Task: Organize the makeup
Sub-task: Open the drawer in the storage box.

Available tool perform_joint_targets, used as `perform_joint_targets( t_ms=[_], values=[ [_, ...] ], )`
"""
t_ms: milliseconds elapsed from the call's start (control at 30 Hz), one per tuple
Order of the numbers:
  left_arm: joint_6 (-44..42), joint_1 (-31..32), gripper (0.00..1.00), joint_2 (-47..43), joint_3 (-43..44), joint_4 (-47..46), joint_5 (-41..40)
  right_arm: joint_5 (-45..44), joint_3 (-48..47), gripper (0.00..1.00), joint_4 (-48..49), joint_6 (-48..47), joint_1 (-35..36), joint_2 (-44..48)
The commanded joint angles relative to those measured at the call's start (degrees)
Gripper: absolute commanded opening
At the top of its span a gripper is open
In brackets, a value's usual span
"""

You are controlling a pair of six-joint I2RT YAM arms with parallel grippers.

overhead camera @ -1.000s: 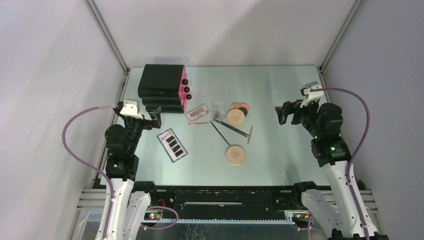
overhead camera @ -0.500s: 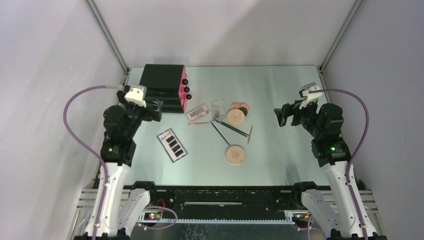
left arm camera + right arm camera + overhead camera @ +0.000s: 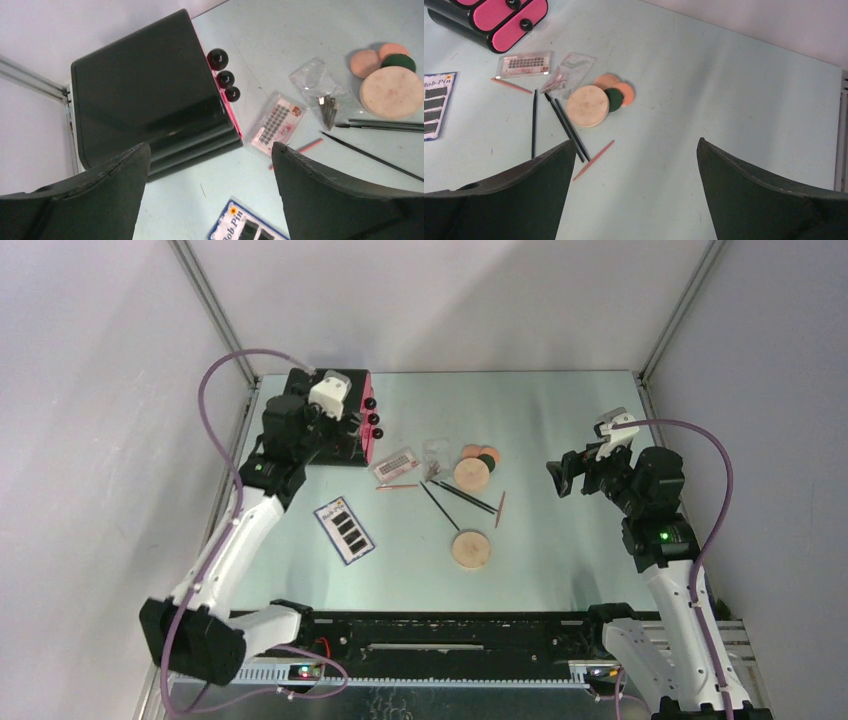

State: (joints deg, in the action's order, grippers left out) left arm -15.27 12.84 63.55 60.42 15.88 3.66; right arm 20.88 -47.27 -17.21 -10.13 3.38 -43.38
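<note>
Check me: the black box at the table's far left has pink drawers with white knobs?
The knobs are black, not white, as the left wrist view shows. The black box does sit far left, with pink drawers.

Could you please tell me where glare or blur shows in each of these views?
Top external: evenly lit and sharp. Left wrist: a pale sheen crosses the glossy top of the black box; the left fingers are dark, nearly featureless. Right wrist: tan disc crisp, right fingers dark silhouettes.
</note>
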Motion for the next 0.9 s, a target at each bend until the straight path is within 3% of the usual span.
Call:
perform_joint_targets(
  t_ms=[0, 300, 700, 867],
  values=[
    [-2.77, 2.49, 0.93, 7.24, 8.39, 0.67, -6.54, 1.17, 0.16, 1.0, 0.76, -1.44, -0.76, -0.28],
    [-1.0, 3.69, 0.88, 20.73, 18.23, 5.86, -11.64, 2.17, 0.42, 1.0, 0.66, -1.99, -1.73, -0.76],
    [-8.7, 6.67, 0.87, 32.5, 24.55, 6.26, -20.63, 3.97, 0.46, 1.0, 0.15, -2.3, -2.45, -0.91],
    [-12.93, 6.67, 0.78, 34.25, 24.07, 6.88, -23.71, 4.89, 0.48, 1.0, -0.18, -2.67, -2.66, -1.15]
  ],
)
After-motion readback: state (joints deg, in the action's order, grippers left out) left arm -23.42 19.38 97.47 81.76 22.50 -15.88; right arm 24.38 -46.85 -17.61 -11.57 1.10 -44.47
